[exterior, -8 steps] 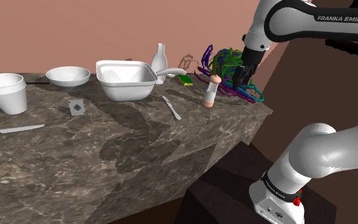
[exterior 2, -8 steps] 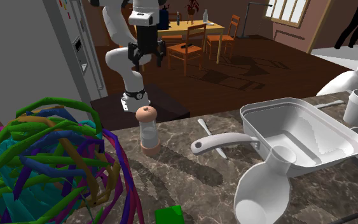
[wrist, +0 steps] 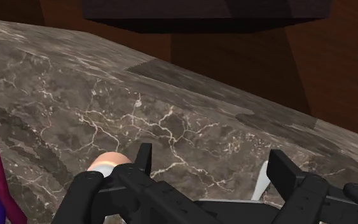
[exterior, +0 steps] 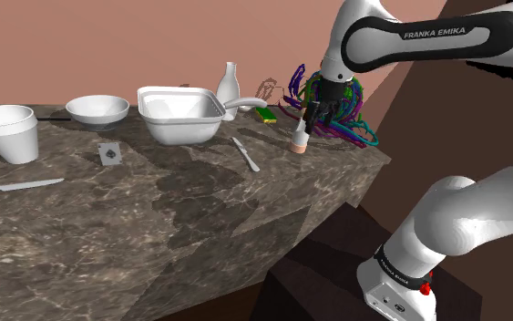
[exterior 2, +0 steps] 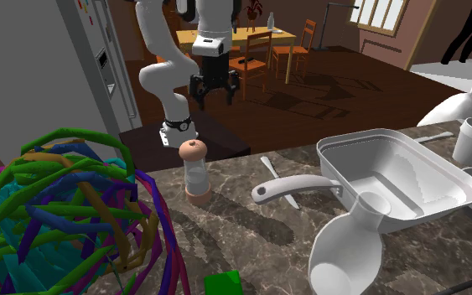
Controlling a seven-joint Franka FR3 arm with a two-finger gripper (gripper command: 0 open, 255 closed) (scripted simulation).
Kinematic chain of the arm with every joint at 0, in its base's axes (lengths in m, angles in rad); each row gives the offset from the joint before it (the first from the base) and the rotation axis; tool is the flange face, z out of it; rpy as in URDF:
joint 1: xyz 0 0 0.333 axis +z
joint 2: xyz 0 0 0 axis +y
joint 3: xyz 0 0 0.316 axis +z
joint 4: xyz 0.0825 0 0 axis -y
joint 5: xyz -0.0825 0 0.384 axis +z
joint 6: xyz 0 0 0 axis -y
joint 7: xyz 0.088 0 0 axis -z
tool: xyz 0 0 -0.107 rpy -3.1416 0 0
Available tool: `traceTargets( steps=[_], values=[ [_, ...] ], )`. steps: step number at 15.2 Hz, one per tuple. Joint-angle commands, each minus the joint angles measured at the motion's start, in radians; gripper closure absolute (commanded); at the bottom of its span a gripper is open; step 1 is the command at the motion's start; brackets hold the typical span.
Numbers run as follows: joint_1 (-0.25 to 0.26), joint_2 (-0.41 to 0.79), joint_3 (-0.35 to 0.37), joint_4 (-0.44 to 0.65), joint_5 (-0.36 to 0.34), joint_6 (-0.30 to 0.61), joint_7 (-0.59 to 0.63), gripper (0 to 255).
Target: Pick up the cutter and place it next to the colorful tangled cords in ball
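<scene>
The cutter (exterior: pixel 246 153) is a slim pale blade lying flat on the dark marble counter (exterior: pixel 154 210), in front of the white pan. In the second exterior view the cutter (exterior 2: pixel 267 164) lies partly behind the pan handle. The colourful cord ball (exterior: pixel 334 102) sits at the counter's far right corner and looms large in the second exterior view (exterior 2: pixel 58 218). My gripper (exterior: pixel 318 117) hangs open and empty in front of the ball, just above a small grinder (exterior: pixel 300 137). In the wrist view the gripper (wrist: pixel 212 172) shows the grinder's top (wrist: pixel 107 164) by one finger and the cutter's tip (wrist: pixel 260 184) by the other.
A white pan (exterior: pixel 181 114) with a long handle, a bowl (exterior: pixel 97 108), a cup (exterior: pixel 8 132), a bottle (exterior: pixel 228 87) and a green block (exterior: pixel 266 115) stand along the back. A card (exterior: pixel 109 153) and a long knife (exterior: pixel 17 186) lie nearer the front edge.
The arm has swung toward the shoulder view's left, from in front of the cord ball to above the grinder. The fingers stay open. Nothing on the counter moved.
</scene>
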Motion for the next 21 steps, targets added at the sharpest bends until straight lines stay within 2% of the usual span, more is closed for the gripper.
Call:
traceTargets(
  steps=[1, 11, 19, 21],
  values=[
    [0.002, 0.072, 0.012, 0.022, 0.013, 0.050, 0.035, 0],
    [0.015, 0.453, 0.063, 0.219, 0.051, 0.234, 0.203, 0],
    [0.031, 0.765, 0.075, 0.472, 0.058, 0.297, 0.319, 0],
    [0.033, 0.794, 0.075, 0.488, 0.058, 0.310, 0.327, 0]
  ],
)
